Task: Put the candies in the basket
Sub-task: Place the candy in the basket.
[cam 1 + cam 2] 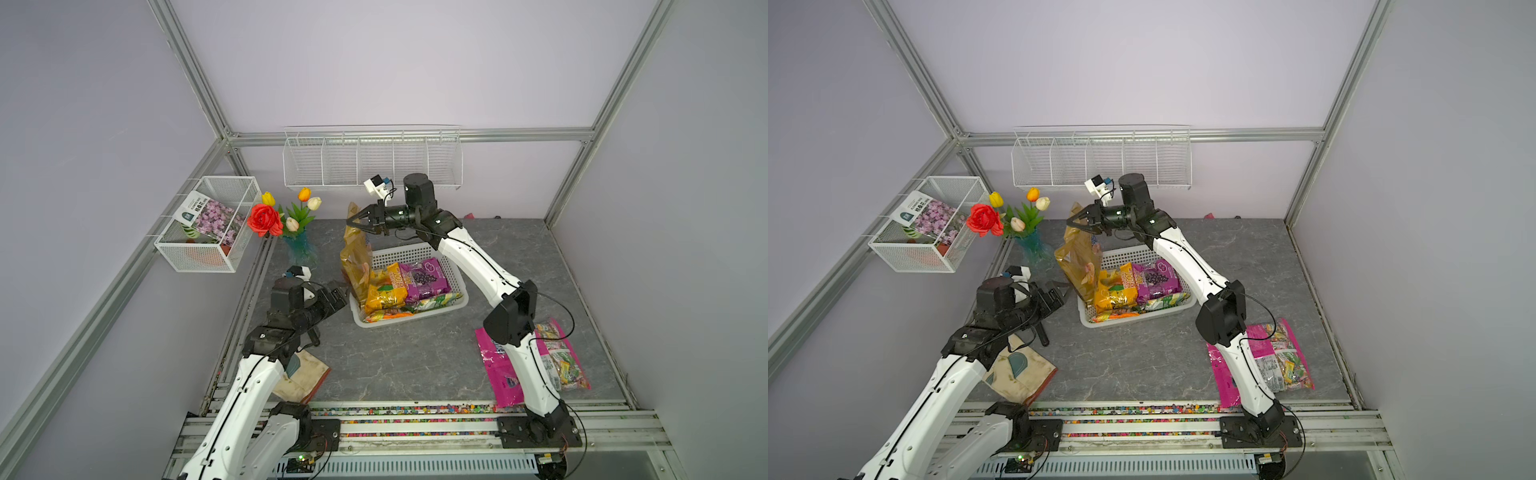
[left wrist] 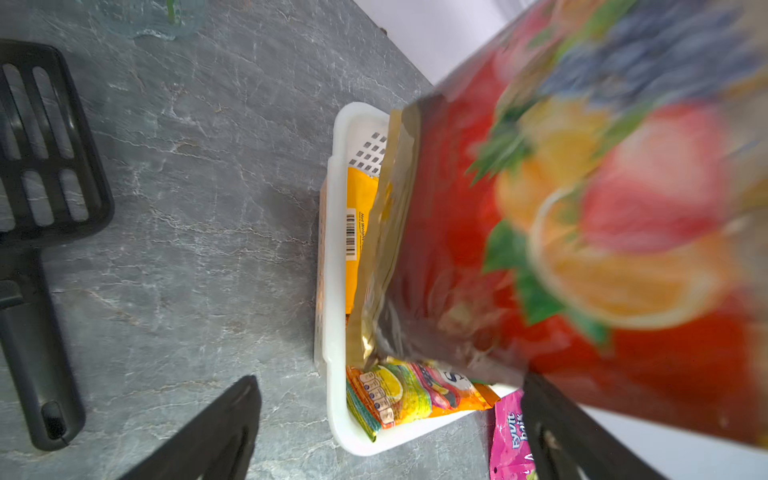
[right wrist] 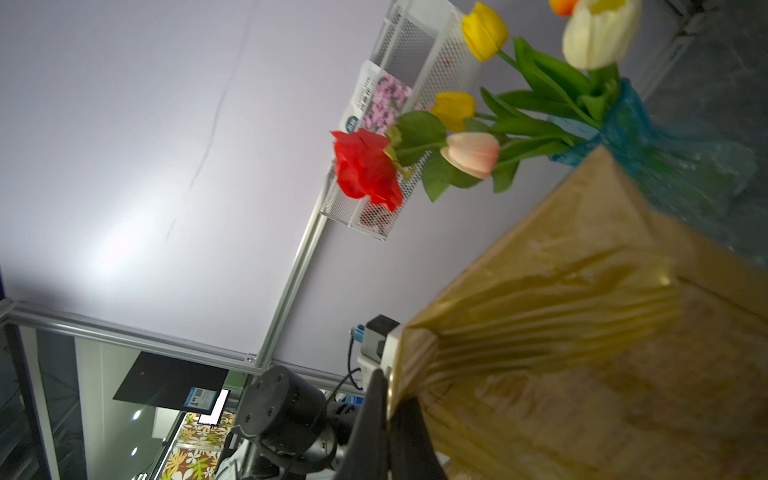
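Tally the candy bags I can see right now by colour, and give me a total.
gold-and-red bag: 1
purple bag: 1
yellow bag: 1
orange bag: 1
green bag: 1
pink bag: 1
Total: 6

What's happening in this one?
The right end effector is shut on the top of the gold-and-red bag, holding it upright with its lower end in the white basket. The left end effector is open beside the basket, empty. Smaller bags already lie inside; the pink bag lies on the table.
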{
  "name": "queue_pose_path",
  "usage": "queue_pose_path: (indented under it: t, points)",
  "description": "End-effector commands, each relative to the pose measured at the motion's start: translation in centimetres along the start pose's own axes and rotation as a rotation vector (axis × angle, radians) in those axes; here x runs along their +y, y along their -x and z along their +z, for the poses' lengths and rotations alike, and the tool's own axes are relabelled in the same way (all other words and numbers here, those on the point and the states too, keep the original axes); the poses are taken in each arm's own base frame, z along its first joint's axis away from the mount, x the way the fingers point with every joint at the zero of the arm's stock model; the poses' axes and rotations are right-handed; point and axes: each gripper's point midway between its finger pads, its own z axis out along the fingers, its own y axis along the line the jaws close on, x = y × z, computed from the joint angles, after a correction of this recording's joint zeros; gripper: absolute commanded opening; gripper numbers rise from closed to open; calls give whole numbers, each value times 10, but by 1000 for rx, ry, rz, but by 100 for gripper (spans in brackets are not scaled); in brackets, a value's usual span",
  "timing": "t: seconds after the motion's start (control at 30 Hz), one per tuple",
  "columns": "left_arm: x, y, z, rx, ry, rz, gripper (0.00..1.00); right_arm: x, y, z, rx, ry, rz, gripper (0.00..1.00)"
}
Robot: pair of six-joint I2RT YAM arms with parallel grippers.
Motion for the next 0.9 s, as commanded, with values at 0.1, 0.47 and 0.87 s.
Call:
queue_pose_path:
  t: [0.1,0.47,0.87]
  points:
    - [-7,4,-1,12,-12,18,100,66,21,-7,-70,211,-181,0]
    - [-5,-26,16,183,-54,7,100,-63,-4,-45,-67,155,163,0]
    - [11,-10,11,87,55,-14,100,-136,-25,-148,-194,-2,329,0]
